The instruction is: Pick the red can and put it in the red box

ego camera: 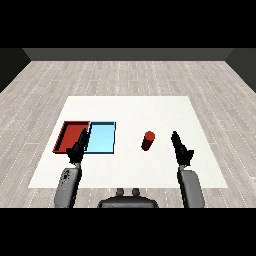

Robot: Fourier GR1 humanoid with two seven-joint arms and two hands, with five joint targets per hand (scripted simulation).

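**Red can stands free on the surface, both robot hands released**

The red can [148,141] stands upright on the white surface [165,110], to the left of the right robot hand [181,148] and near it, with a clear strip of surface between the two. Nothing touches the can. It is level with the fingertips of that hand, slightly farther from the robot than the palm.

The right robot hand is released: its fingers are straight and point away from the robot, up the view, holding nothing. Its grey forearm [190,187] comes in from the lower right.

The left robot hand [78,148] is also released, fingers extended forward and empty. It hangs over the spot where the two trays meet; its fingertips lie across the near right corner of the red tray [67,134] and the left edge of the light blue tray [102,139]. Whether it touches either tray cannot be told. Its forearm [68,185] comes in from the lower left.

The two trays lie side by side, touching along one edge, the red one to the left of the left robot hand's fingers and the blue one to their right. The can is well apart from the red tray, on the far side of the blue tray from it, between the blue tray and the right robot hand.
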